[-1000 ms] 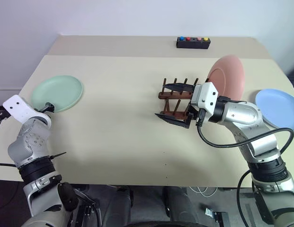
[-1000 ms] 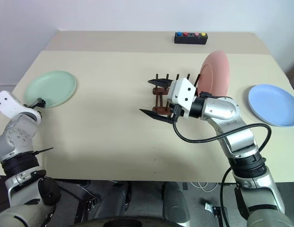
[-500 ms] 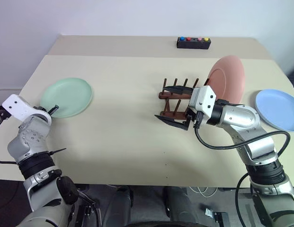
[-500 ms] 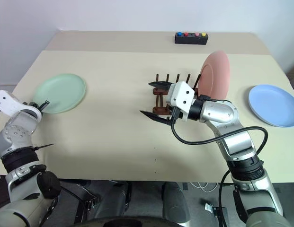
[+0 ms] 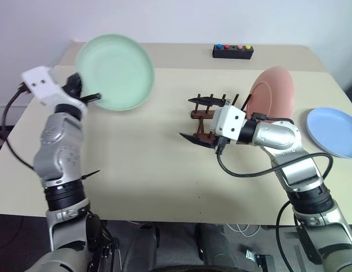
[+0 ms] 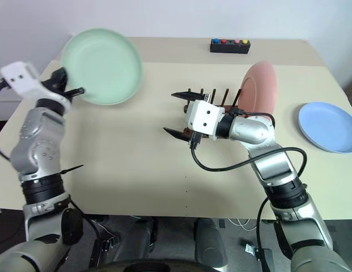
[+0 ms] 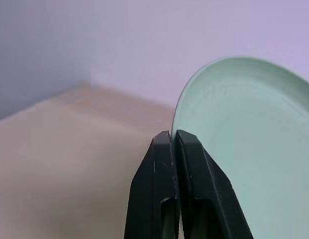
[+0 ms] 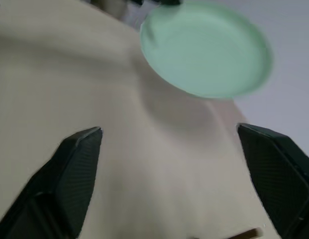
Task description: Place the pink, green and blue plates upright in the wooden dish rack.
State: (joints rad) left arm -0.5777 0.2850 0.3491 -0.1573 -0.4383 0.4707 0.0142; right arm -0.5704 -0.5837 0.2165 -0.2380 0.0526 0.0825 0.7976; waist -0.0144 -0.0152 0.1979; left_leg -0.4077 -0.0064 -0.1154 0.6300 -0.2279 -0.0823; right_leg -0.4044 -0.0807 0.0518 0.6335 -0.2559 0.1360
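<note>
Head view: pink plate (image 5: 272, 93) upright in wooden dish rack (image 5: 212, 116), blue plate (image 5: 333, 130) flat on counter (image 5: 141, 164) — left wrist: left tool (image 7: 173, 142) pinching raised green plate (image 7: 249, 149) — right wrist: right tool (image 8: 179, 174) spread, empty.

Left claw (image 5: 89, 97) raised above the table (image 5: 136, 158), one plate (image 5: 114, 71) in its grip, rack (image 5: 212, 116) behind the right claw (image 5: 199, 120), second plate (image 5: 272, 93) in the rack, third plate (image 5: 333, 131) flat on the table further right
</note>
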